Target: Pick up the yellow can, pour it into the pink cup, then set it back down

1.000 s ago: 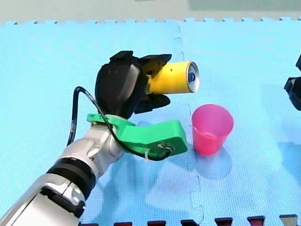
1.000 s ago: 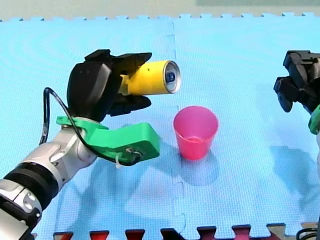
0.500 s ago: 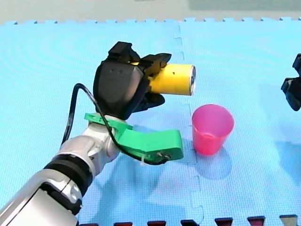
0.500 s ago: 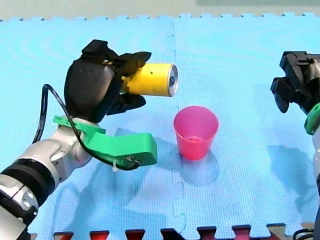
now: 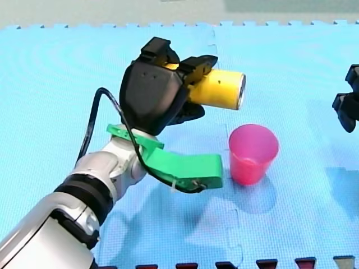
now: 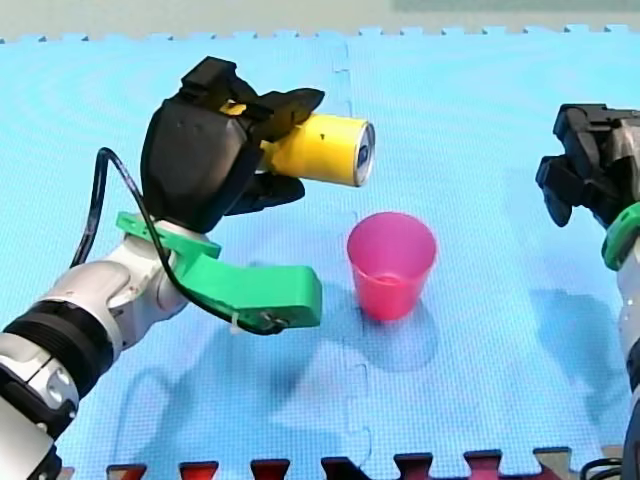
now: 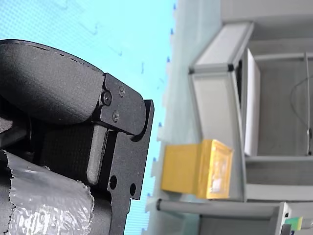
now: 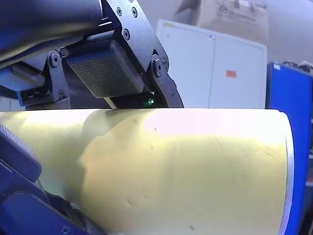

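- Yellow can (image 5: 221, 89) shifted toward 3 o'clock in left robot hand's (image 5: 154, 98) grip.
- Centre mouth over pink cup (image 5: 252, 154) (5 o'clock) before tipping.
- Right robot hand (image 6: 585, 170): 3 o'clock, state unclear.

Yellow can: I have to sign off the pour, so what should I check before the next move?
1. Left hand grips the yellow can, held above the mat: ok.
2. Can lies near horizontal, top end toward the pink cup: ok.
3. Can's top end directly over the cup's opening: cannot tell.
4. Cup upright on the mat: ok.
5. Right hand apart from the cup, off to the right side: ok.
6. Can opened, liquid inside: cannot tell.
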Action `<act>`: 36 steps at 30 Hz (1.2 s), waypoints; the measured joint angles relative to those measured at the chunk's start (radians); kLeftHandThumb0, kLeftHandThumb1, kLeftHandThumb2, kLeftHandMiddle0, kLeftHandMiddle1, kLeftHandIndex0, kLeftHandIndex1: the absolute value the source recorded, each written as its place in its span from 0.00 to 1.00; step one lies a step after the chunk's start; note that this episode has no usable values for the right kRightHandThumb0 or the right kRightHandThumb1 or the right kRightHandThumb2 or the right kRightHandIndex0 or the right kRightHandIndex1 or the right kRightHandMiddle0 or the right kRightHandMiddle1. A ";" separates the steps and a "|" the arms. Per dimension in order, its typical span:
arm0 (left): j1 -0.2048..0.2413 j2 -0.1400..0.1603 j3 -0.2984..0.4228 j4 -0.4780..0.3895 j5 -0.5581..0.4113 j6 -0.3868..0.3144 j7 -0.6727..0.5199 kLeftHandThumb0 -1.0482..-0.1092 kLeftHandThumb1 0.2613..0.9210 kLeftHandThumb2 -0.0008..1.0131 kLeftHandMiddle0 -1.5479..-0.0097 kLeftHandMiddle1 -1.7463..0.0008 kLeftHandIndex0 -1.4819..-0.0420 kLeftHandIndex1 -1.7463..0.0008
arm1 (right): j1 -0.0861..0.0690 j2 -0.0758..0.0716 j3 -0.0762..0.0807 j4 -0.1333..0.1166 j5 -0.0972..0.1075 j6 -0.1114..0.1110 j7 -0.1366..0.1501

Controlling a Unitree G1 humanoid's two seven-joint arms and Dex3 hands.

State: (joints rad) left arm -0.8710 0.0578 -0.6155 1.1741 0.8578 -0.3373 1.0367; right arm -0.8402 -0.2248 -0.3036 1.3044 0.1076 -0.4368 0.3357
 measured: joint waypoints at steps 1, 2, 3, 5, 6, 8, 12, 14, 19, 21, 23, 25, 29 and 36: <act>-0.002 0.000 -0.001 0.000 0.000 0.000 0.000 0.61 0.86 0.01 0.45 0.00 0.15 1.00 | 0.000 0.000 0.000 0.000 0.000 0.000 -0.002; -0.003 0.000 -0.002 0.000 0.000 -0.001 0.000 0.61 0.86 0.01 0.45 0.00 0.15 1.00 | 0.000 0.001 0.001 0.000 -0.001 0.000 -0.004; -0.004 0.000 -0.002 0.001 0.000 -0.002 0.000 0.61 0.86 0.01 0.45 0.00 0.15 1.00 | 0.000 0.001 0.001 0.000 -0.001 0.000 -0.006; -0.008 0.000 -0.005 0.002 0.000 -0.004 0.000 0.62 0.86 0.01 0.44 0.00 0.15 1.00 | -0.001 0.002 0.001 0.001 -0.002 0.000 -0.009; -0.010 0.000 -0.006 0.002 0.000 -0.005 0.000 0.62 0.86 0.01 0.44 0.00 0.15 1.00 | -0.002 0.002 0.000 0.001 -0.001 0.000 -0.010; -0.012 0.000 -0.010 0.003 0.001 -0.009 0.000 0.62 0.86 0.00 0.44 0.00 0.15 1.00 | -0.004 0.002 0.000 0.001 -0.001 0.000 -0.011; -0.016 0.002 -0.020 0.003 0.007 -0.017 0.004 0.62 0.86 0.00 0.44 0.00 0.15 1.00 | -0.006 0.004 -0.002 0.002 0.001 0.000 -0.010; -0.018 0.004 -0.026 0.003 0.011 -0.019 0.009 0.62 0.86 0.00 0.44 0.00 0.15 1.00 | -0.007 0.005 -0.004 0.002 0.003 0.000 -0.009; -0.030 0.013 -0.049 -0.001 0.043 -0.017 0.018 0.64 0.86 0.00 0.44 0.00 0.14 0.99 | -0.010 0.006 -0.008 0.002 0.005 0.003 -0.007; -0.034 0.017 -0.060 -0.001 0.057 -0.014 0.020 0.65 0.86 0.00 0.44 0.00 0.14 0.99 | -0.012 0.007 -0.009 0.002 0.007 0.005 -0.006; -0.038 0.020 -0.068 -0.001 0.069 -0.012 0.025 0.66 0.86 0.00 0.44 0.00 0.14 0.99 | -0.014 0.007 -0.011 0.002 0.009 0.009 -0.004; -0.041 0.023 -0.074 -0.001 0.079 -0.012 0.034 0.66 0.86 0.00 0.44 0.00 0.14 0.99 | -0.016 0.007 -0.013 0.002 0.010 0.013 -0.002; -0.052 0.029 -0.096 0.002 0.103 -0.011 0.055 0.69 0.86 0.00 0.44 0.00 0.13 0.99 | -0.019 0.007 -0.015 0.003 0.010 0.017 -0.001; -0.069 0.044 -0.122 0.003 0.128 -0.013 0.069 0.72 0.87 0.00 0.49 0.00 0.12 0.99 | -0.023 0.007 -0.016 0.003 0.009 0.018 -0.004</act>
State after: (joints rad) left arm -0.9400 0.1017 -0.7379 1.1775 0.9860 -0.3504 1.1061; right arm -0.8635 -0.2178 -0.3194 1.3076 0.1169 -0.4191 0.3315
